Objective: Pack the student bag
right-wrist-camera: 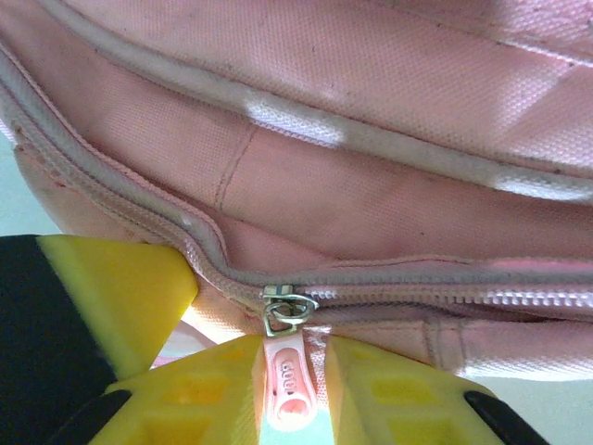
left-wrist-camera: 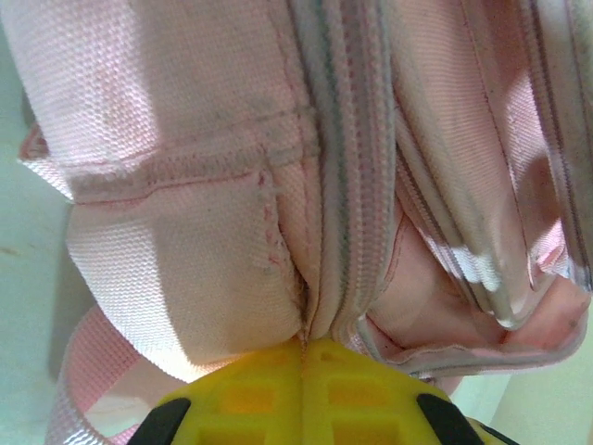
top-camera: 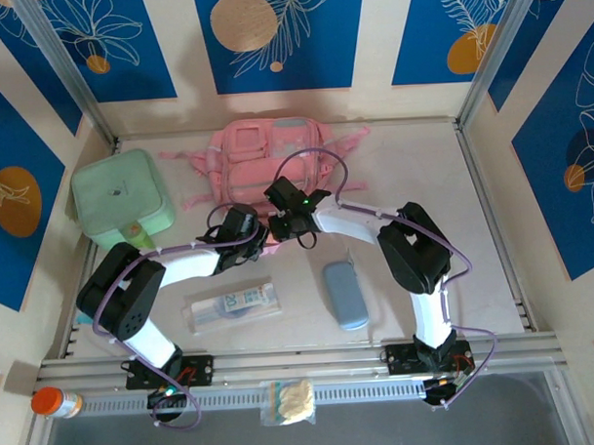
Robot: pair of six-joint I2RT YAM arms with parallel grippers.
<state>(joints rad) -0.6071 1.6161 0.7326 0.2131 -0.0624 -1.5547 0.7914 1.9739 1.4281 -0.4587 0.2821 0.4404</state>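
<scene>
Fingers [left-wrist-camera: 236, 403] of the left gripper [left-wrist-camera: 304, 347] press together at a seam of the student bag [top-camera: 265, 157]; the right gripper's [right-wrist-camera: 292, 345] fingers [right-wrist-camera: 389, 389] stand slightly apart around the pink zip pull [right-wrist-camera: 285, 389]; the bag lies upper centre of the overhead frame, right of a green case [top-camera: 119, 197].

The long white pack [top-camera: 232, 305] shows "20" and tiny marks on the pink zip tag [right-wrist-camera: 287, 389] of the student bag [right-wrist-camera: 371, 185] cannot be read.
</scene>
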